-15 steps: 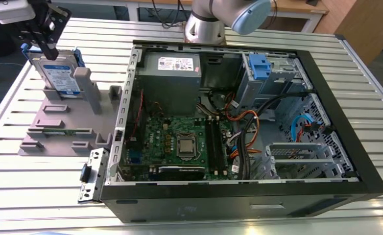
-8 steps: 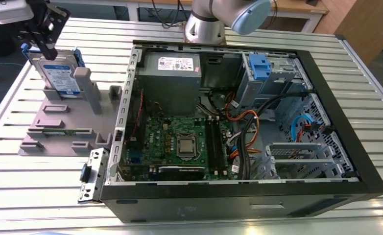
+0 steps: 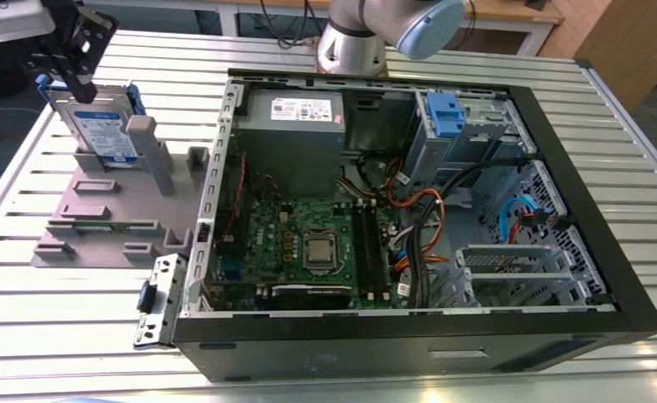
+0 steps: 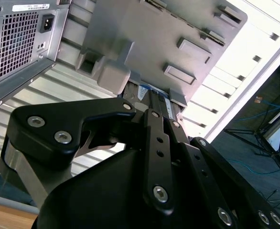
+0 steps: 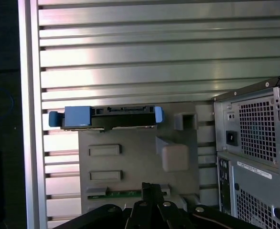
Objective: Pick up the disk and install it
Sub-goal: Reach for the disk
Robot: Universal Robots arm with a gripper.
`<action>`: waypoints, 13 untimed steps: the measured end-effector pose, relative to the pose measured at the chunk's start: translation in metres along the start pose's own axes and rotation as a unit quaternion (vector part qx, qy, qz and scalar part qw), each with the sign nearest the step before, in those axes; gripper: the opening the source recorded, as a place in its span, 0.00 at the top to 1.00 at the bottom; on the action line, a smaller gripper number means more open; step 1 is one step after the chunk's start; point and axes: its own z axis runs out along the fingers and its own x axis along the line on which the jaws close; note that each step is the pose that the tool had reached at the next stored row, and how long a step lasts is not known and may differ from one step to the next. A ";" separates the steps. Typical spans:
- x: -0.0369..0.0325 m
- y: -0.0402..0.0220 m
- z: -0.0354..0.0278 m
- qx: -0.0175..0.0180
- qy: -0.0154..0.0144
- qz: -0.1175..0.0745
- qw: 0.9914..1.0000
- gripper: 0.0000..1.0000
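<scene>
The disk [image 3: 107,126] stands on edge in a grey holder [image 3: 104,218] at the exterior view's left, its white-and-blue label facing out and a blue bracket around it. My gripper [image 3: 80,84] hangs just above the disk's top edge, fingers close together with nothing between them. In the first wrist view the disk [image 5: 109,117] shows edge-on with blue bracket ends, apart from the fingertips [image 5: 147,191]. A strip of the disk's label [image 4: 144,91] peeks out beyond the fingers [image 4: 155,138] in the second wrist view.
An open computer case [image 3: 418,336] lies at the exterior view's right, with a motherboard [image 3: 312,243], a grey power supply box [image 3: 295,117] and a drive cage with a blue latch [image 3: 446,113]. The arm's base [image 3: 357,46] stands behind the case on the slatted table [image 3: 60,319].
</scene>
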 end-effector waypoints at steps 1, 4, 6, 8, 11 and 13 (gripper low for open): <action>0.0002 0.0000 0.0000 0.000 0.000 0.000 1.000 0.89; 0.0008 -0.0001 0.0001 0.000 0.000 0.000 1.000 0.89; 0.0012 -0.0001 0.0002 0.000 0.000 0.000 1.000 0.89; 0.0016 -0.0001 0.0002 0.000 0.000 0.000 1.000 0.89; 0.0023 -0.0002 0.0003 0.000 0.000 0.000 1.000 0.89; 0.0027 -0.0002 0.0004 0.000 0.000 0.000 1.000 0.89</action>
